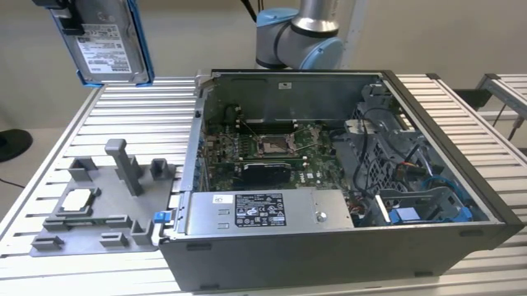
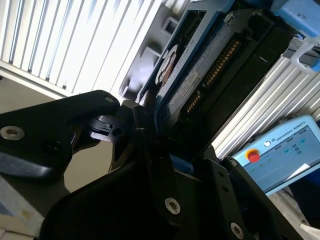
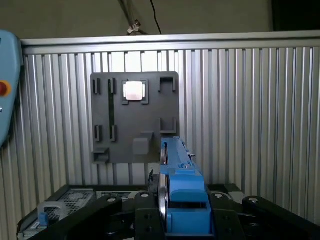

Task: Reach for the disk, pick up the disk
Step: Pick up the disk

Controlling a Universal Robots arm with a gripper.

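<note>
- The tool [image 3: 182,225] is pinching the disk [image 1: 108,42] by one end, its black jaws pressed against either side of the blue bracket. The disk hangs from it, high above the ribbed surface [image 1: 123,105].
- Well below the tool lies the grey fixture plate [image 3: 134,120] with a small square chip [image 3: 133,91]. The open computer case [image 1: 329,185] stands off to one side.
- I'd say the grip needs to be firm and the lift steady, because a flat slab held so narrowly could swing or slip.
</note>
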